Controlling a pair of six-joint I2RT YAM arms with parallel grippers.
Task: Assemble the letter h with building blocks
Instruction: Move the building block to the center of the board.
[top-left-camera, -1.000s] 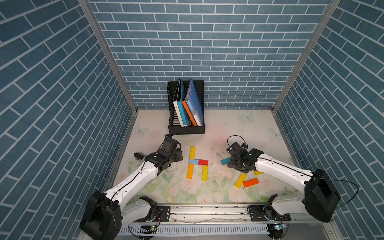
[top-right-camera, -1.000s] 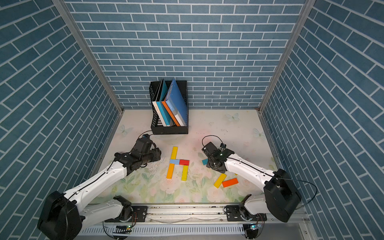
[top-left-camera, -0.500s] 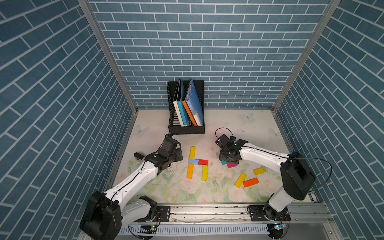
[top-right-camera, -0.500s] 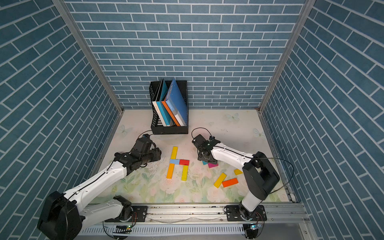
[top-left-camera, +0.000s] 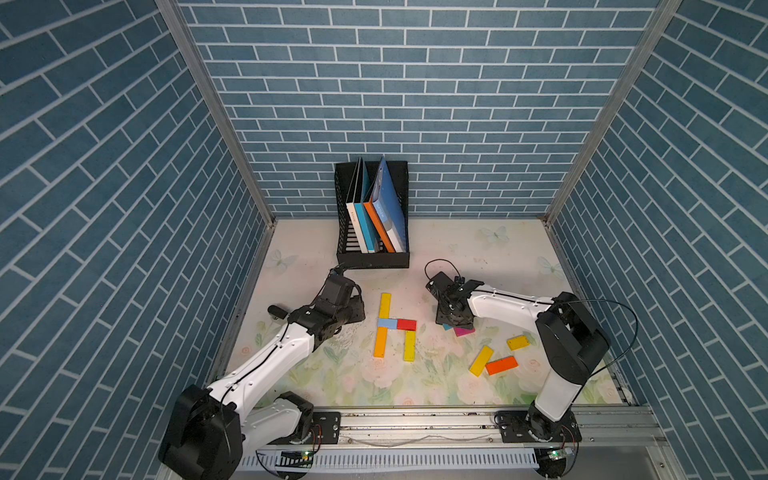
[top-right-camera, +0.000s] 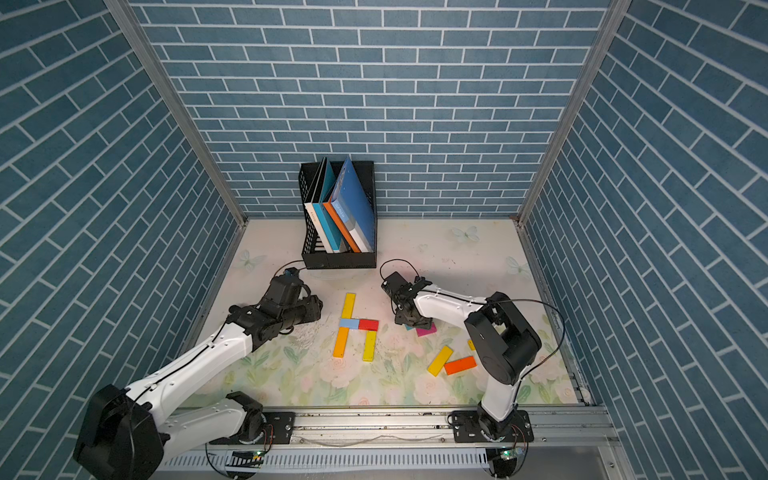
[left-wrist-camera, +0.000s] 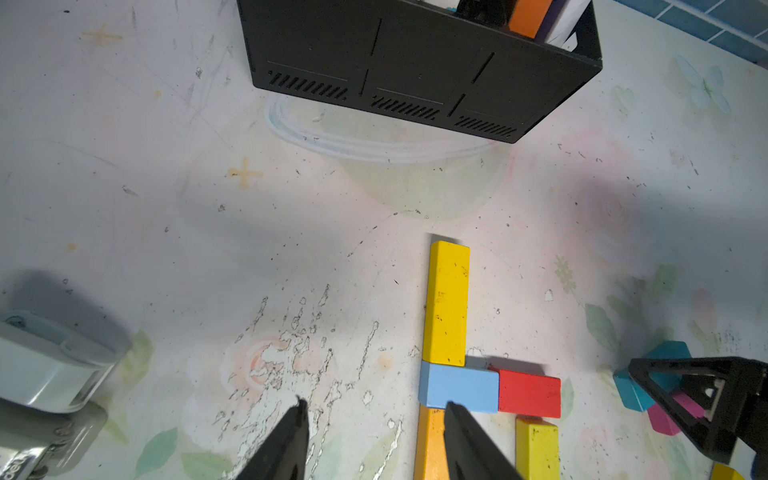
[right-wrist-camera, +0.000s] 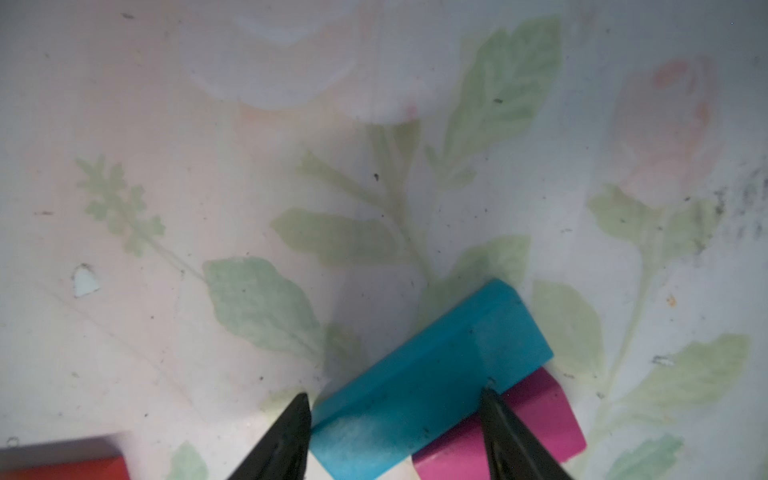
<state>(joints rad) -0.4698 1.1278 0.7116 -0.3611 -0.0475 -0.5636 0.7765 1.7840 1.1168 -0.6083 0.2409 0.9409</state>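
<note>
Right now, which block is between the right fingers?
The teal block, lying against the magenta block; it alone lies between the right fingers, which straddle it.

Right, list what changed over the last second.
The right arm folded in and the right gripper shifted toward the letter h; it now straddles the teal block lying beside the magenta block, grip unclear. The left gripper, open, the letter h and the other loose blocks stayed put.
</note>
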